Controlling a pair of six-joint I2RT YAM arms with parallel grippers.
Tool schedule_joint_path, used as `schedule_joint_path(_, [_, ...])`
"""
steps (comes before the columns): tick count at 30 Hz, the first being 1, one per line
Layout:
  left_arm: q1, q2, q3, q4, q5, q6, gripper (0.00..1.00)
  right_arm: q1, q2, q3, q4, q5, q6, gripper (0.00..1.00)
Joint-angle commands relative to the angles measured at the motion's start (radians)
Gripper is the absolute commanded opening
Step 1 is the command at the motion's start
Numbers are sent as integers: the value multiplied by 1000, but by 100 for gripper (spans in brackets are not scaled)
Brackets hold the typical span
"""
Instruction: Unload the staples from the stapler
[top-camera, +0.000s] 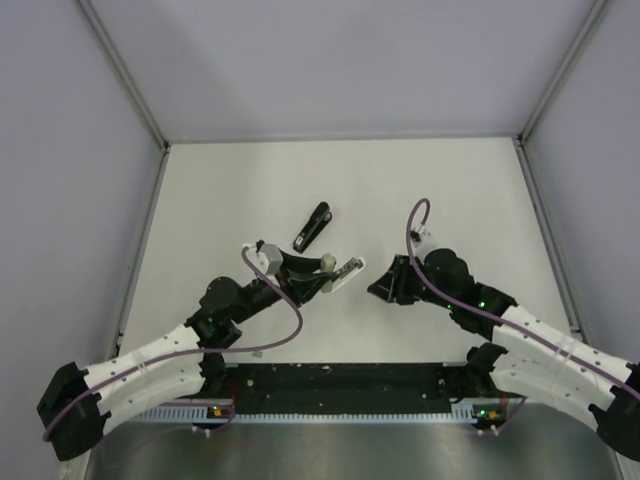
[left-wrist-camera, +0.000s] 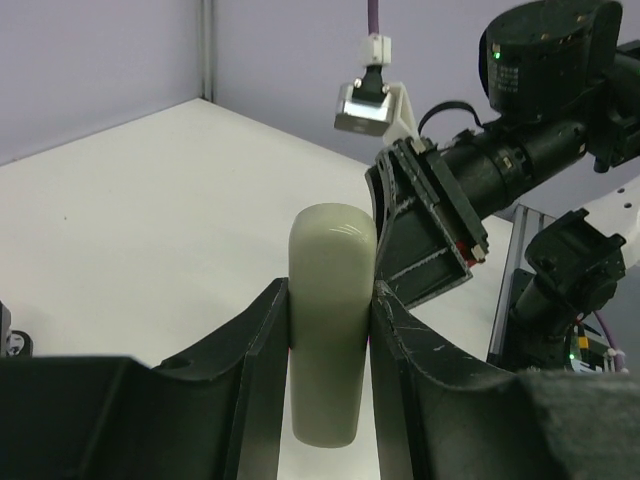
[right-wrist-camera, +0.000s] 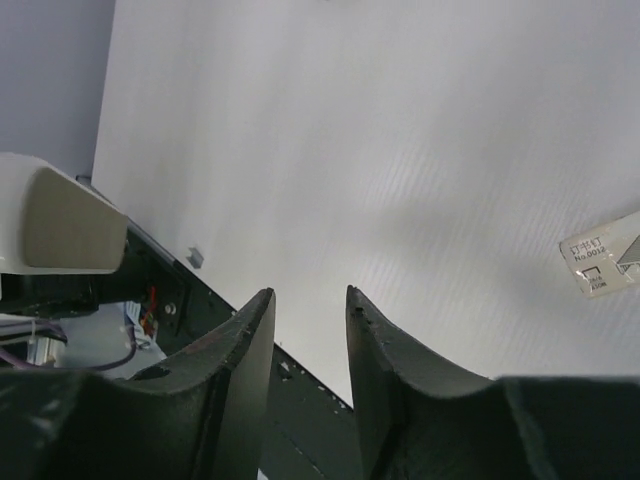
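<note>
- The white surface (top-camera: 440, 190) takes up most of the top view, with pale walls on 3 sides.
- The 2 arms reach in from the near edge. The left arm (top-camera: 150, 355) and right arm (top-camera: 530, 330) both bend toward the middle, so their tips end up facing each other, close but not touching.
- The left jaws are clamped tight on a pale grey-green bar (left-wrist-camera: 328, 330). In the left wrist view it stands upright between the 2 fingers, with its rounded top poking out above them. From the top view there's a bit of metal glinting at the end nearest the right arm, but I can't tell what that part is.
- The right jaws are only a little way open, and the gap between them is empty. You just see bare surface through it in the right wrist view.
- The stapler (top-camera: 312, 227) is the pale one in the left jaws. The small black one is lying flat on the surface at a slant, just beyond the left jaws on the far side. It's clear of both sets of jaws and further from the right ones.
- There's also a small white printed tag (right-wrist-camera: 603, 262) at the right edge of the right wrist view. It's cut off by the frame, so I can't tell more than that.
</note>
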Motion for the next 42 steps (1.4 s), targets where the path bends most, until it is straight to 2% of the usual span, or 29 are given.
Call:
schedule_joint_path(1, [0, -5, 23, -26, 36, 16, 0, -4, -40, 96, -40, 49, -40, 39])
schedule_joint_path(5, [0, -15, 29, -97, 45, 35, 0, -2, -44, 143, -74, 63, -67, 50])
schedule_joint_path(13, [0, -25, 31, -161, 71, 50, 0, -4, -29, 205, -89, 79, -85, 53])
schedule_joint_path(30, [0, -41, 8, -46, 108, -7, 0, -4, -7, 176, 15, -27, 47, 52])
schedule_joint_path(42, [0, -82, -15, 18, 122, -18, 0, -4, -64, 154, -3, -24, 117, 43])
